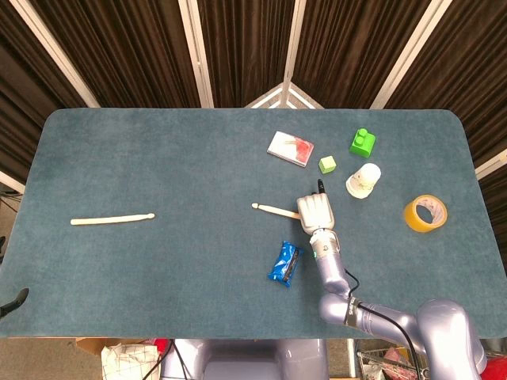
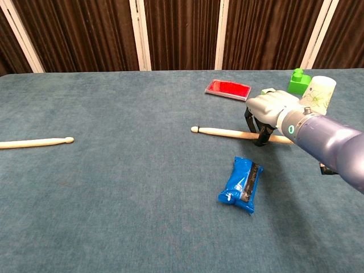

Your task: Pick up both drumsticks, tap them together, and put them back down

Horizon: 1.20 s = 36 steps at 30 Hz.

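One pale wooden drumstick [image 1: 111,218] [image 2: 34,142] lies alone on the blue-green table at the far left, tip pointing right. The other drumstick [image 1: 273,209] [image 2: 222,132] sits right of centre, its tip pointing left and tilted slightly up. My right hand [image 1: 314,210] [image 2: 270,108] comes down over its butt half and grips it, dark fingers curled around the shaft. The butt end pokes out to the right of the hand in the chest view. My left hand shows only at the left edge of the head view.
A blue snack packet [image 1: 285,264] [image 2: 241,183] lies just in front of the right hand. Behind it are a red-and-white booklet [image 1: 290,148], a small green cube [image 1: 327,164], a green block [image 1: 362,142] and a paper cup [image 1: 363,180]. A yellow tape roll [image 1: 425,213] sits far right.
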Motion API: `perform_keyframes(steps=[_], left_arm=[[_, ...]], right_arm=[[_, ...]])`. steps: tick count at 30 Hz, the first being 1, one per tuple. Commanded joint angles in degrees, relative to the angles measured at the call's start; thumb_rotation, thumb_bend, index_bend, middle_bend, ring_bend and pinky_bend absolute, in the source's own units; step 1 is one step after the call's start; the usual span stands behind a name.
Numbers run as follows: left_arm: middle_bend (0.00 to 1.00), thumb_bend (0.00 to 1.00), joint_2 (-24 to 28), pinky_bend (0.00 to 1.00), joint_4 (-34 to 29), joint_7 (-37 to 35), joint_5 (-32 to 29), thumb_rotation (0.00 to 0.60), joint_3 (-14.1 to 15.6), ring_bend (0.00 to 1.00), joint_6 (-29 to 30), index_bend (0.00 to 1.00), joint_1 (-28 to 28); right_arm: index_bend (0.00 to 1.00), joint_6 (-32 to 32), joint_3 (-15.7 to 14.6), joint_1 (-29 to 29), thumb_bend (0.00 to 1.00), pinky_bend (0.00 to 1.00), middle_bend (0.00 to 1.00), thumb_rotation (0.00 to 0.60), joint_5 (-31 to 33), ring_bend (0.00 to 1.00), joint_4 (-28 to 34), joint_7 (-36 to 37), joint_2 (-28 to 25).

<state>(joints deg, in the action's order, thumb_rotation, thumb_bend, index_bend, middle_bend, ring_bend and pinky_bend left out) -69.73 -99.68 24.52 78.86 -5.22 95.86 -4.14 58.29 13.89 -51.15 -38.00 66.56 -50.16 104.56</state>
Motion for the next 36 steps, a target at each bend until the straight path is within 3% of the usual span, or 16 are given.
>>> perform_keyframes(steps=[1,11,19,28,36], left_arm=[[0.0,0.24,0.0,0.0,0.1,0.1,-0.3,0.6,-0.2,0.0,-0.1,0.1,0.1],[0.0,0.24,2.0,0.0,1.2,-3.4,0.4,0.6,-1.2,0.0,-1.2,0.1,1.2],[0.07,0.24,5.8,0.0,2.9,-4.9,0.4,0.6,-3.0,0.0,-4.9,0.12,4.3],[0.11,0.25,11.0,0.0,3.9,-6.2,-5.6,0.6,-4.3,0.0,-17.5,0.14,10.1],[0.13,0.25,11.0,0.0,6.1,-8.1,-13.8,0.6,-6.2,0.0,-29.1,0.16,16.0]], right_arm=[[0.68,-0.2,-0.1,0.2,0.42,0.04,0.62,0.6,-1.1,0.41,0.4,1.1,-0.4],[0.69,0.7,-1.2,2.6,0.45,0.04,0.63,0.6,-13.9,0.42,6.9,12.8,-6.3],[0.69,4.6,-1.8,6.7,0.45,0.04,0.64,0.6,-25.2,0.42,16.2,25.2,-14.7],[0.7,10.4,-0.8,11.9,0.45,0.04,0.64,0.6,-32.6,0.42,26.6,34.6,-26.0],[0.7,11.3,0.7,14.2,0.45,0.04,0.64,0.6,-35.7,0.42,30.5,41.8,-33.7]])
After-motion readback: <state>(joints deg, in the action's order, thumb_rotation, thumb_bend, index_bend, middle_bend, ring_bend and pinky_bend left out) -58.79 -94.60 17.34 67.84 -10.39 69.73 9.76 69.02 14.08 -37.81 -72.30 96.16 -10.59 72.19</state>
